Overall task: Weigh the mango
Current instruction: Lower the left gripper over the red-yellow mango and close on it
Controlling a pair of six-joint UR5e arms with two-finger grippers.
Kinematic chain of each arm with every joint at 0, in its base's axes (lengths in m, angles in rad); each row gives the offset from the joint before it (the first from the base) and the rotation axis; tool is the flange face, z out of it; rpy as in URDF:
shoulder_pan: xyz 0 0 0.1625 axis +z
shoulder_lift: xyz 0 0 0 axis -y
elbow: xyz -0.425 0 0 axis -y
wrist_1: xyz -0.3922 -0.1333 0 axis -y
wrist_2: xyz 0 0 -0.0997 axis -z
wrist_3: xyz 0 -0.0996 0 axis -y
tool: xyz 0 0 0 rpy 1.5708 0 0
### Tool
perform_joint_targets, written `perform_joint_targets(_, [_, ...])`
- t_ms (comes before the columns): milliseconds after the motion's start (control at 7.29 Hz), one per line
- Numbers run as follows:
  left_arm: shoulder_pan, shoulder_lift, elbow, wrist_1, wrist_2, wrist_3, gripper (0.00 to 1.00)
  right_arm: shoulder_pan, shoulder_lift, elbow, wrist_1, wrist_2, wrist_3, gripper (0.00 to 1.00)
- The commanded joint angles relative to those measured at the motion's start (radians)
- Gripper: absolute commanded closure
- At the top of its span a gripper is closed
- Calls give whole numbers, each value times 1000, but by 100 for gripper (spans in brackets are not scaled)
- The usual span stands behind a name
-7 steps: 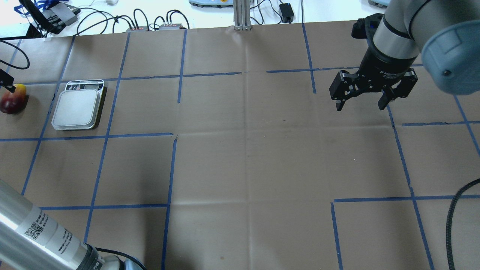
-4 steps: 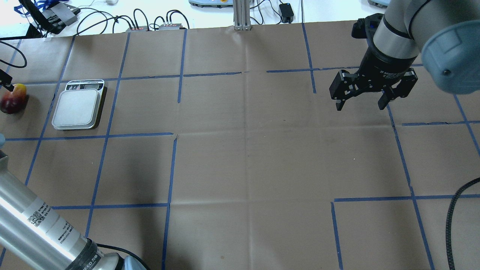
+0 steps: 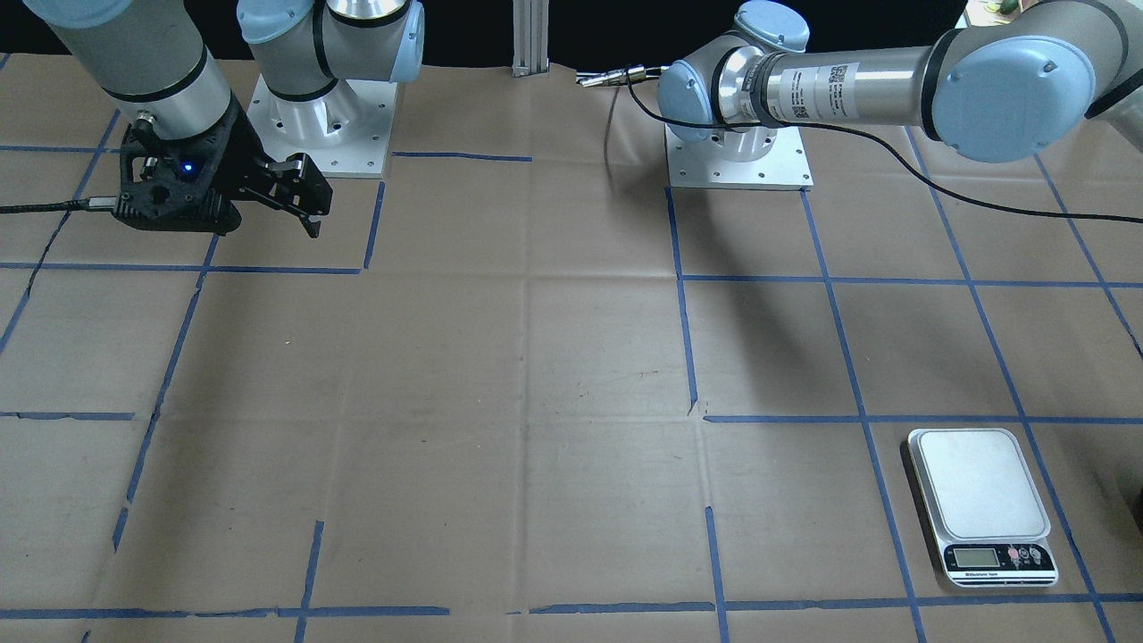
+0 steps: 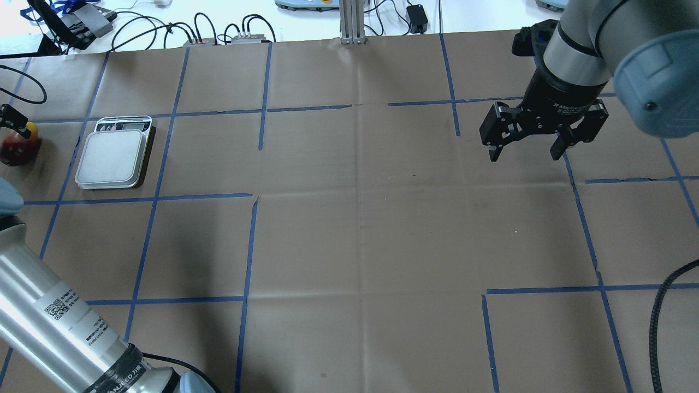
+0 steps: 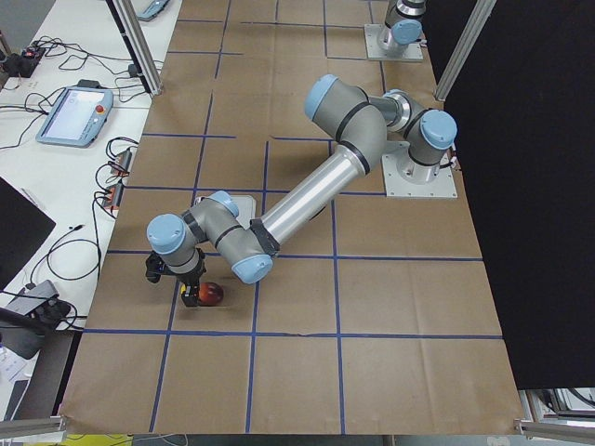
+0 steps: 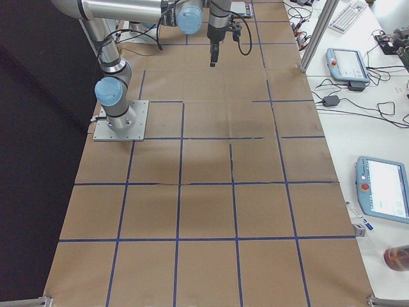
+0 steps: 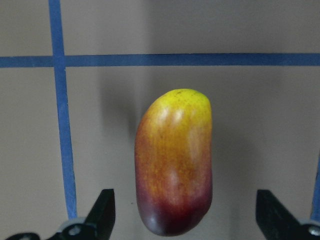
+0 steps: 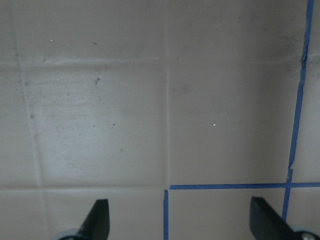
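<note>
The mango (image 7: 175, 160), dark red fading to yellow, lies on the brown paper at the table's far left (image 4: 15, 152), left of the scale (image 4: 112, 158). My left gripper (image 7: 186, 220) is open right above it, one finger on each side of its red end, not touching it. In the overhead view only a black part of that gripper (image 4: 15, 124) shows at the frame edge, over the mango's yellow end. The scale's platform (image 3: 980, 482) is bare. My right gripper (image 4: 525, 153) is open and empty, above the table's far right.
Blue tape lines cross the brown paper (image 4: 355, 229). Cables and small boxes (image 4: 218, 38) lie beyond the table's far edge. A metal post (image 4: 352, 22) stands at the back middle. My left arm's long link (image 4: 60, 322) crosses the near left corner.
My left arm has shifted and its gripper has come in over the mango, now covering part of its yellow end. The mango, the scale and my right arm have not moved.
</note>
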Motion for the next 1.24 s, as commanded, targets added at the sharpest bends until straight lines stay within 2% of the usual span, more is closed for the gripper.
perform_joint_targets(0, [0,-31,18,11,0,0,0,0,0,0,0,0,0,0])
perform_joint_targets(137, [0,-61,58,11,-2,0,1,0,0,0,0,0,0,0])
perform_joint_targets(275, [-2,-89,98,0,1,0,6,0,0,0,0,0,0,0])
perform_joint_targets(412, [-6,-101,112,-11,6,0,19,0,0,0,0,0,0,0])
perform_joint_targets(549, [-8,-103,111,-24,5,0,24,0,0,0,0,0,0,0])
perform_joint_targets(686, [-8,-103,111,-31,3,0,25,0,0,0,0,0,0,0])
perform_joint_targets(824, [-9,-103,111,-38,5,0,33,0,0,0,0,0,0,0])
perform_joint_targets(961, [-8,-102,115,-60,5,0,47,0,0,0,0,0,0,0])
perform_joint_targets(1098, [-9,-98,115,-63,8,0,56,0,0,0,0,0,0,0])
